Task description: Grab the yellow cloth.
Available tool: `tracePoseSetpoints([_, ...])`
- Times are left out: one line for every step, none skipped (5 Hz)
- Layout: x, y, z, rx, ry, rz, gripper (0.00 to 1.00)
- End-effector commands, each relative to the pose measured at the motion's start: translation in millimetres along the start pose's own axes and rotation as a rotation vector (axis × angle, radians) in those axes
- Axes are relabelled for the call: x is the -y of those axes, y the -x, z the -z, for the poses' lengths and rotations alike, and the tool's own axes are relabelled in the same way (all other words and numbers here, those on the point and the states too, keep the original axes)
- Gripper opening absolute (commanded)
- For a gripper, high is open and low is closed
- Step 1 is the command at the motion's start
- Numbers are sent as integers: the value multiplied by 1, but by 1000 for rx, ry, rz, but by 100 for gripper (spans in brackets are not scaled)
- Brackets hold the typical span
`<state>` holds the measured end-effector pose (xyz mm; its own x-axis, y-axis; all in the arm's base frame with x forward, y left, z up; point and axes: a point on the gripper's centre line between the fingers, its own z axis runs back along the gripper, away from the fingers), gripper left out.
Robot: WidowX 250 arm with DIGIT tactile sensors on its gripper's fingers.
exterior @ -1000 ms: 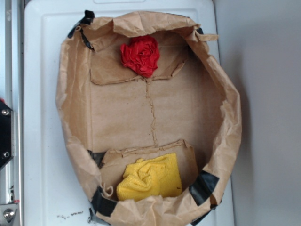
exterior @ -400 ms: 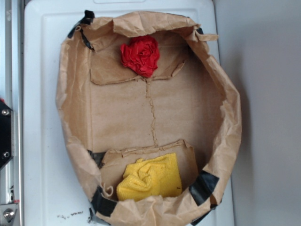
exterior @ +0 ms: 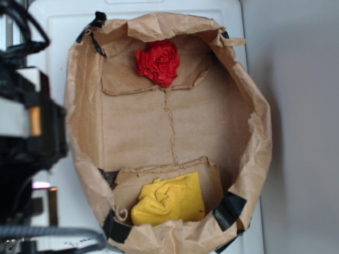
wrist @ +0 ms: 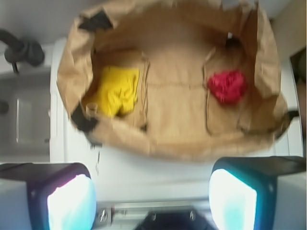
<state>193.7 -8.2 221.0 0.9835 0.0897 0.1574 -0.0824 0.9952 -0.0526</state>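
With our gripper (wrist: 153,191) spread wide and empty outside the paper bag (exterior: 259,143), the yellow cloth (exterior: 168,199) sits low in frame against the bag's wall, so we risk snagging paper or taking the red cloth (exterior: 158,62).

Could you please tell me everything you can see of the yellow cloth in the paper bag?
The yellow cloth is a small bright yellow rag with a nubby, towel-like weave, crumpled into soft folds rather than spread flat. It lies on the floor of the brown paper bag, on a folded flap at one end, opposite the red cloth. Its edges meet the bag's wall and flap. Nothing else touches it; the gripper is open and outside the bag.
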Motion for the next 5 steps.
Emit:
tracePoseSetpoints([-12,-102,21,92,52,36,100])
tracePoseSetpoints([-12,-102,21,92,52,36,100])
tracePoseSetpoints([-12,-102,21,92,52,36,100])
tracePoseSetpoints([-12,-102,21,92,52,36,100])
tracePoseSetpoints([-18,-96,50,91,27,11,100])
